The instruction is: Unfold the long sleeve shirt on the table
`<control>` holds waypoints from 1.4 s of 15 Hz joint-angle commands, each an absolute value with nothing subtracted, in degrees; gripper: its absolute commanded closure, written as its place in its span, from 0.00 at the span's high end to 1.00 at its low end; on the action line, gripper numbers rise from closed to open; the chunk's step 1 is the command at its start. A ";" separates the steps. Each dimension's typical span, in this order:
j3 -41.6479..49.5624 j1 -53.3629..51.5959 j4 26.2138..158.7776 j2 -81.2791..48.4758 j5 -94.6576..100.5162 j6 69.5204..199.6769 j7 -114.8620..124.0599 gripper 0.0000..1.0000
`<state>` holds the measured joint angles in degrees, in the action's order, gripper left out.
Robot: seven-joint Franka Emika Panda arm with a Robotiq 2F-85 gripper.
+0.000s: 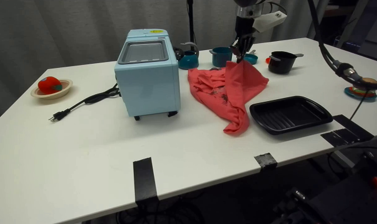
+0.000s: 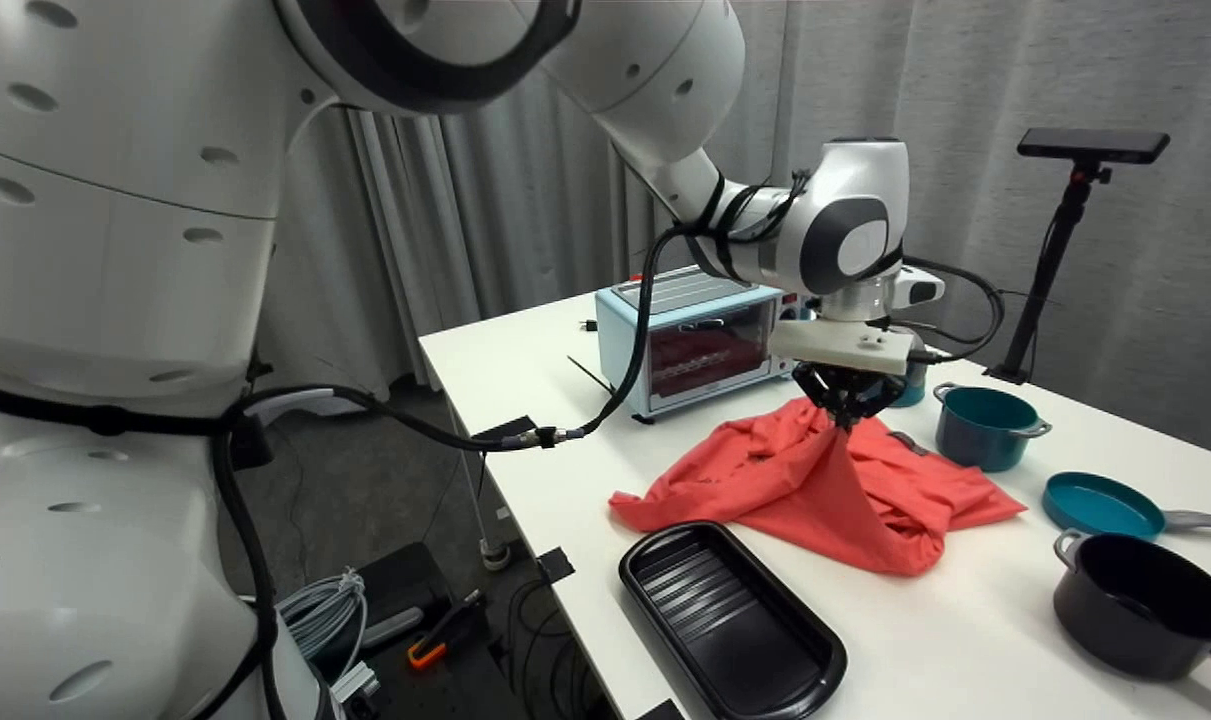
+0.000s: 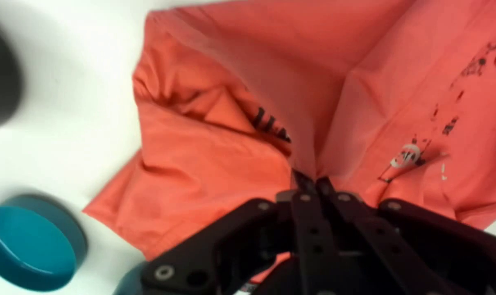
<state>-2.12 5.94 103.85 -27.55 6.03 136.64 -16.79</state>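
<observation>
Apparently mid-unfolding, a gripper (image 3: 314, 181) holds the coral shirt (image 1: 233, 88) pinched up beyond the near-side black pan (image 1: 291, 114); drawing it outward and flat should follow.

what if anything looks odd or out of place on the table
The power cord beside the toaster oven: its plug lies loose on the table, connected to nothing. One tape strip at the edge looks scuffed, its black surface patchy. The crumpled long sleeve shirt, pinched in the pincer, fits the unfolding job.
</observation>
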 commanded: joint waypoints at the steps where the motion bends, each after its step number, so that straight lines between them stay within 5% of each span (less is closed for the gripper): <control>1: 1.49 4.09 110.52 -18.78 10.02 125.05 -13.43 0.01; 9: 4.37 5.22 119.33 -9.50 13.67 100.81 -9.17 0.01; 11: 5.02 5.33 120.80 -8.68 15.12 98.57 -7.34 0.30; 21: 5.00 5.49 122.19 -7.44 17.65 103.99 -7.85 1.00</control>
<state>5.46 5.47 121.34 -9.44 18.96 100.42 -7.59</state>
